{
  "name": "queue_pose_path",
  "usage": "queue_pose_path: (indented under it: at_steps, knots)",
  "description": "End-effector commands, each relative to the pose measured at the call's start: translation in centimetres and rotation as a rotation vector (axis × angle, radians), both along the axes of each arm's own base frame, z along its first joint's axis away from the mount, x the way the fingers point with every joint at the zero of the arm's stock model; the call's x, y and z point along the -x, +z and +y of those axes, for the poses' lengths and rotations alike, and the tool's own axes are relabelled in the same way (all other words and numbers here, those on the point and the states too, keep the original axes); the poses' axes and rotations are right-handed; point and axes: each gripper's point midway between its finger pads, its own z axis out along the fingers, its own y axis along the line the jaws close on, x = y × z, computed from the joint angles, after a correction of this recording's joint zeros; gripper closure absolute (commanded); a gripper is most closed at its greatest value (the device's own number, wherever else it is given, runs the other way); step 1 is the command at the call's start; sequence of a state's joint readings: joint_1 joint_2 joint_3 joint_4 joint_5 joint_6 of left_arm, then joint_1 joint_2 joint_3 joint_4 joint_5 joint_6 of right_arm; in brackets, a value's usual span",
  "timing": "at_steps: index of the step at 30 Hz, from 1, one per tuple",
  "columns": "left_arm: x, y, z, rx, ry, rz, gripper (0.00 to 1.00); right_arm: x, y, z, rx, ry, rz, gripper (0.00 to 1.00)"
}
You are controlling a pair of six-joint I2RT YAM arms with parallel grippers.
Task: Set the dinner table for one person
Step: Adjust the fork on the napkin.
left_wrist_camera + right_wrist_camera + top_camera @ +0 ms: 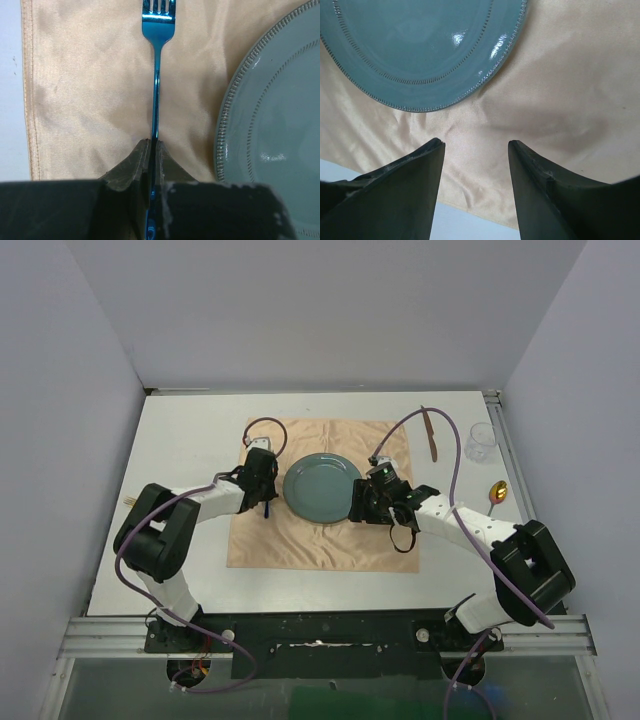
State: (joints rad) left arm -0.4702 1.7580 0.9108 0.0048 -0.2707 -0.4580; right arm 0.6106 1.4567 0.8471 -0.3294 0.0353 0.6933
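Plates: you had one, a grey-green plate (pixel 320 488), near the middle of the tabletop (pixel 190 440).
Cloths: you had one, a peach cloth (pixel 300 540).
Forks: you had one, a blue fork (pixel 156 90).
Spoons: you had one, a gold spoon (pixel 497 492), by the right edge.
Glasses: you had one, a clear glass (pixel 481 440), toward the far right corner.
Brown utensils: you had one, a slender brown utensil (pixel 432 435); its kind could not be told.
Grippers: you had two, the left gripper (pixel 151 145) and the right gripper (pixel 476 143).
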Motion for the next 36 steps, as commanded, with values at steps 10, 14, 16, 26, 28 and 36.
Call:
queue_pose_path:
  at_steps: [10,14,16,26,28,36]
  knots:
    - [-1.8,1.9,-0.6,0.008,-0.008,-0.073,1.00,-1.4,1.9,1.1,-0.030,-0.004,-0.055,0.45]
    - [-2.0,2.0,-0.8,0.011,-0.012,-0.071,1.00,-1.3,1.9,1.1,-0.029,-0.005,-0.055,0.45]
    - [-1.9,2.0,-0.8,0.009,-0.015,-0.067,0.93,-1.4,1.9,1.0,-0.028,-0.006,-0.054,0.45]
    - [-2.2,5.7,-0.6,0.029,0.010,-0.127,0.60,-1.4,1.7,1.3,-0.029,0.003,-0.048,0.45]
    - [-2.4,7.1,-0.4,0.031,0.020,-0.152,0.59,-1.5,1.7,1.4,-0.031,0.005,-0.048,0.45]
    - [-2.0,18.1,2.5,0.062,0.164,-0.323,0.61,-1.6,1.6,1.5,-0.025,0.013,-0.049,0.45]
